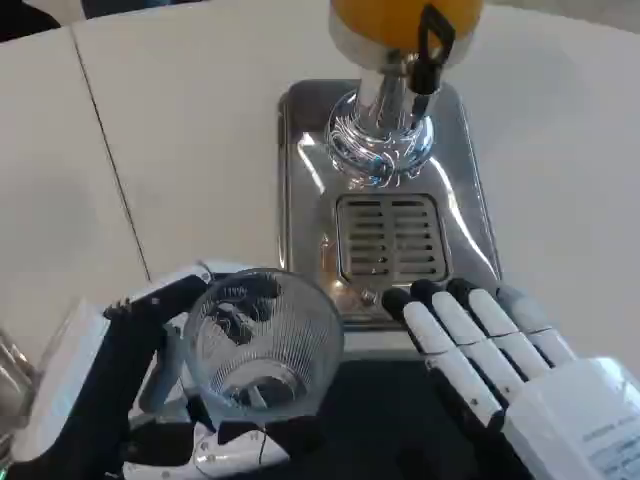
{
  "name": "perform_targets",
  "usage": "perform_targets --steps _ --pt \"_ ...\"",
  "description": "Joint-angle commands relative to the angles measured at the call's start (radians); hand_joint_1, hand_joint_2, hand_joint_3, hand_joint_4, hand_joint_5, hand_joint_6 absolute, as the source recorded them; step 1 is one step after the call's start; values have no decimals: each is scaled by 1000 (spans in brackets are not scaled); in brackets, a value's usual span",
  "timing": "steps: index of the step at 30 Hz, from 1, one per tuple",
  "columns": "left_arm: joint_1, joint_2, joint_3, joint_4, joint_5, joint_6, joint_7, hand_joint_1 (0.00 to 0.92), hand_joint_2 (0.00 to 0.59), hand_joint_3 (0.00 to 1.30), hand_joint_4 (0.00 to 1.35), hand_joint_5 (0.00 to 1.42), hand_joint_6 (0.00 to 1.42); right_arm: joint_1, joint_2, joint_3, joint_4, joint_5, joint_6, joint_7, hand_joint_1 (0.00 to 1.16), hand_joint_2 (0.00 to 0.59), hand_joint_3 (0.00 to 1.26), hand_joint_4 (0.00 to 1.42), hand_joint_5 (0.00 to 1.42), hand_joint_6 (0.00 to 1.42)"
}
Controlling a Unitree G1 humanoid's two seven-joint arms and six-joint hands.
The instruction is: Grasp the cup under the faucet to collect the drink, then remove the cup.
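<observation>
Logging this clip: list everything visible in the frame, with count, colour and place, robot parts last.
Cup: one, clear ribbed glass, lower left of centre, held in the left hand, short of the drip grille.
Drink dispenser: one, orange tank on a chrome column, top centre, with a black tap lever.
Dispenser base: one, shiny steel tray, centre, with a slotted drip grille.
Table: one, white, under everything, a dark seam running down its left part.
Left hand: one, white and black, bottom left, gripping the cup.
Right hand: one, white with black fingertips, bottom right, fingers extended at the base's near edge, holding nothing.
</observation>
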Motion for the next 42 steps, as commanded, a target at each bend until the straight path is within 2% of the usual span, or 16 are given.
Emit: perform_targets --steps 1,10,11,16,23,27,35,42 --pt "-2 -8 -9 -13 -11 -24 -6 712 0 1157 1103 1354 1424 12 1 5 -12 -9 8 7 206 582 0 0 0 0" --pt "2 -19 -10 -15 -2 -11 0 712 0 1157 1103 1354 1424 -11 6 22 -14 -12 34 24 219 586 0 0 0 0" --pt "-2 -22 -10 -11 1 -7 1 712 0 1157 1103 1354 1424 -10 7 24 -14 -13 36 24 246 586 0 0 0 0" --pt "-49 -47 -20 11 25 22 14 712 0 1157 1103 1354 1424 2 9 9 -18 -5 43 7 260 586 0 0 0 0" --pt "-193 -100 -39 110 90 83 55 716 0 1157 1102 1354 1424 10 9 -11 -30 19 52 9 269 586 0 0 0 0" --pt "-303 -127 -64 215 131 113 95 718 0 1157 1102 1354 1424 -3 8 -21 -47 28 64 28 273 586 0 0 0 0" --pt "-477 -147 -121 407 181 126 166 719 0 1157 1102 1354 1424 -3 -4 -66 -58 53 70 44 280 585 0 0 0 0" --pt "-596 -157 -174 562 211 119 225 719 0 1157 1102 1354 1424 -20 -4 -73 -57 55 85 64 284 585 0 0 0 0"
